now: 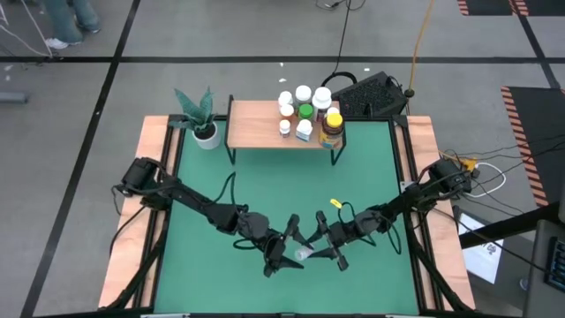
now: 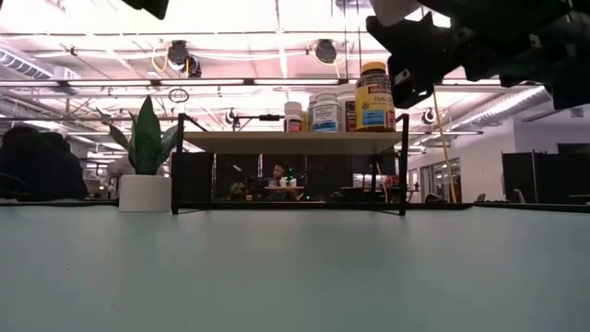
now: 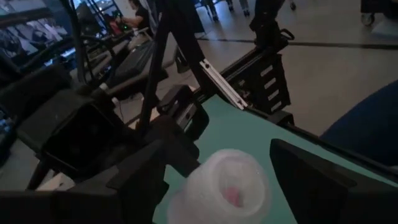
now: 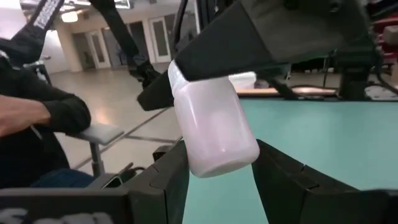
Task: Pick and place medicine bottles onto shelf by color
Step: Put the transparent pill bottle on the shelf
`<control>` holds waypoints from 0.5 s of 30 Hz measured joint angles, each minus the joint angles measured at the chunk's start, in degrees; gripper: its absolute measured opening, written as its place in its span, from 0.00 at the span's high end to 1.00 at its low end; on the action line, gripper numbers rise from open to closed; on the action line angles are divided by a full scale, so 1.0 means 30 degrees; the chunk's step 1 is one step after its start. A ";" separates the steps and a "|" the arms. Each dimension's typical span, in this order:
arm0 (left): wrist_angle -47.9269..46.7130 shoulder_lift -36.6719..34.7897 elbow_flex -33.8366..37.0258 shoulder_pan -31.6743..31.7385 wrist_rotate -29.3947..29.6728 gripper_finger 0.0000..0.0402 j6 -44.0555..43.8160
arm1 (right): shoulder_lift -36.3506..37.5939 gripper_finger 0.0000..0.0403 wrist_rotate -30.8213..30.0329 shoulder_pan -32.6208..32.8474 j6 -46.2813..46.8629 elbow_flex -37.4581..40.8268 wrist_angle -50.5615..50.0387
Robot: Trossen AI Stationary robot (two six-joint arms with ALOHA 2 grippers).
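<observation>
two end effectors meet over one white bottle near the front of the worktop

look at the high view first: your left end effector (image 1: 284,252) and right end effector (image 1: 322,250) sit nose to nose at the near middle of the green worktop (image 1: 265,185), with a translucent white bottle (image 1: 303,254) between them. in the right wrist view that bottle (image 4: 212,127) sits between the right arm's own two fingers (image 4: 165,180), its base toward the camera, while the other arm's dark finger lies across its upper part. the right jaws stand part closed around the bottle body, and the fingers look to be touching it on both sides. in the left wrist view the same bottle (image 3: 222,190) shows end on, something pink faintly visible through it, and the left fingers (image 3: 311,180) stand apart from it with a clear gap on one side, so the left end effector is open and not clamping.

the shelf (image 1: 282,125) stands at the far edge, just right of the potted plant (image 1: 201,117). on its right part you have a cluster of medicine bottles (image 1: 307,110): several white-capped ones, a green-topped one (image 1: 305,112), and an amber bottle with a yellow cap (image 1: 332,126) at the right end. the left part of the board is bare wood. a small yellow tag hangs on the right arm's cable.
</observation>
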State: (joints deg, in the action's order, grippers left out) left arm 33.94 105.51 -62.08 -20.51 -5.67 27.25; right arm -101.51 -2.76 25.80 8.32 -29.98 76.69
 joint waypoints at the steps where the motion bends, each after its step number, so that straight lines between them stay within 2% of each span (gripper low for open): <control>1: -0.0037 0.0008 0.0000 -0.0007 0.0007 0.28 0.0179 | 0.0000 0.63 0.0007 0.0007 -0.0007 -0.0007 -0.0117; 11: -0.0535 -0.0021 0.0000 -0.0007 0.0073 0.46 0.0929 | 0.0000 0.63 0.0048 0.0014 -0.0094 -0.0007 0.0080; 15: -0.0352 -0.0028 -0.0022 -0.0007 0.0112 0.51 0.0922 | -0.0015 0.62 0.1087 0.0015 -0.0131 -0.0007 0.0820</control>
State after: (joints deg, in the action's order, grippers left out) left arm 32.88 105.43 -62.15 -20.53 -5.34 30.02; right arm -101.56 0.50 25.85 7.92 -30.00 79.16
